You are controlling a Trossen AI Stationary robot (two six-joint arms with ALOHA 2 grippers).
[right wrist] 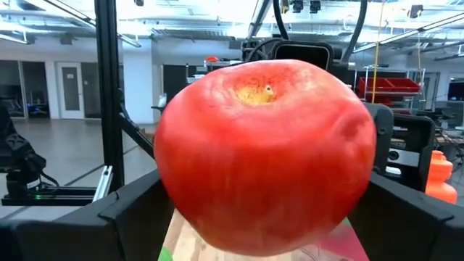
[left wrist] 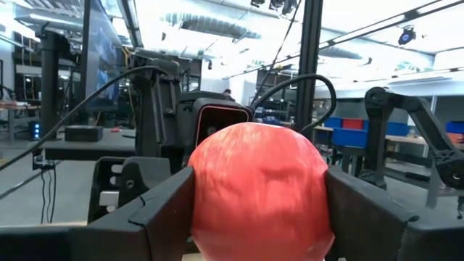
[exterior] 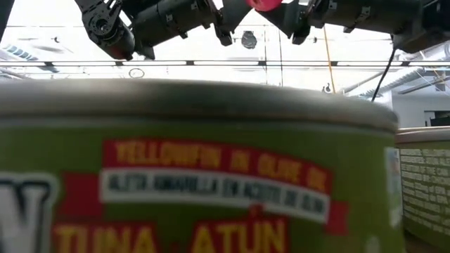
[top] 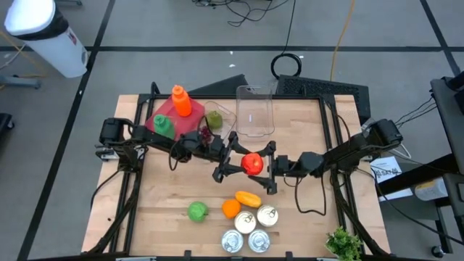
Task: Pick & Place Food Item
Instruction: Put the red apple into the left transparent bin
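A red apple (top: 252,162) hangs in the air over the middle of the table, between my two grippers. My left gripper (top: 239,158) reaches it from the table's left and my right gripper (top: 265,167) from the right. Each is shut on the apple. The apple fills the left wrist view (left wrist: 261,188) and the right wrist view (right wrist: 264,152), where its stem dimple (right wrist: 264,93) faces the camera. In the low view only a bit of the apple (exterior: 267,3) shows at the top edge. My left gripper pinches the apple's two opposite sides (left wrist: 197,196) between its two fingers (left wrist: 163,206), coming level from the table's left. The apple is lifted clear of the table. My right gripper pinches the apple's two opposite sides (right wrist: 165,188) between its two fingers (right wrist: 134,210), coming level from the table's right. The apple's stem end faces back toward the wrist.
A clear container (top: 254,110) stands at the back. A red plate (top: 168,114) at the back left has an orange bottle (top: 181,100) and green fruit on and beside it. Near the front lie a lime (top: 197,211), an orange (top: 230,208), a pepper (top: 248,197) and several tins (top: 246,221). A tuna tin (exterior: 197,183) blocks the low view.
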